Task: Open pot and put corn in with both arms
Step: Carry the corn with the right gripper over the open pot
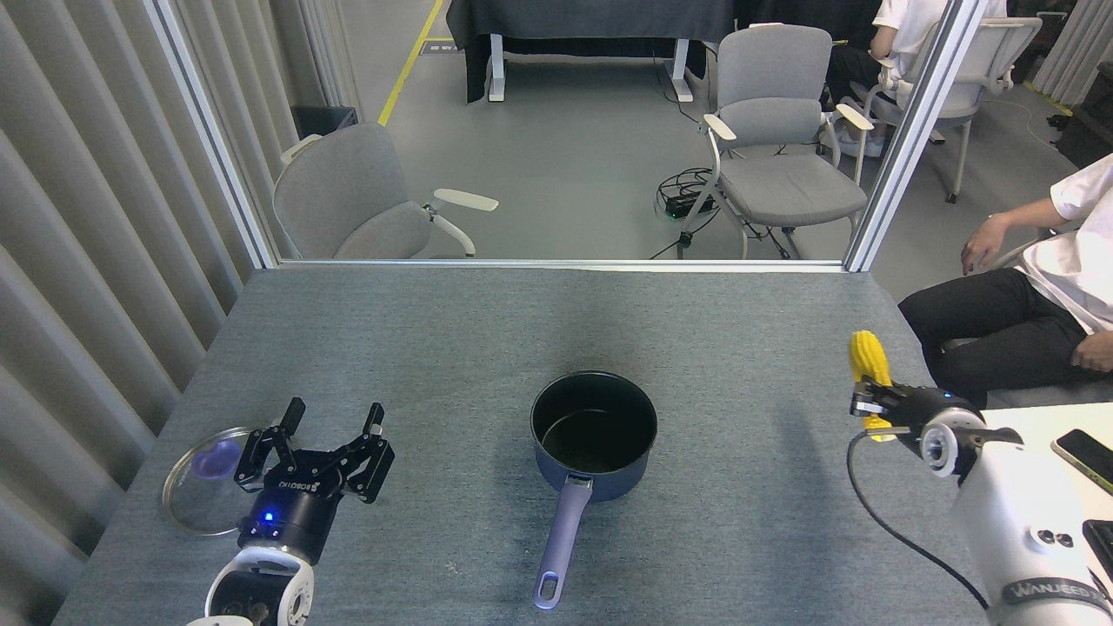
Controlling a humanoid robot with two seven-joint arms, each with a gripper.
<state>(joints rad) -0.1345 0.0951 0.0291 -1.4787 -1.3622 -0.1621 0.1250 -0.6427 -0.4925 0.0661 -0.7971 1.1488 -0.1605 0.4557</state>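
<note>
The dark blue pot (594, 435) stands uncovered near the table's middle front, its lavender handle (560, 543) pointing toward me. Its glass lid (202, 487) with a purple knob lies flat at the front left. Beside the lid, to its right, my left gripper (335, 422) is open and holds nothing. At the right, raised above the table, my right gripper (869, 409) is shut on the yellow corn (868, 358), which stands roughly upright. The corn is well to the right of the pot.
The grey table (556, 330) ends at a metal frame at the back. A seated person (1026, 304) is close to the table's right edge. A white side table with a phone (1083, 456) is at the lower right. Chairs stand behind the frame.
</note>
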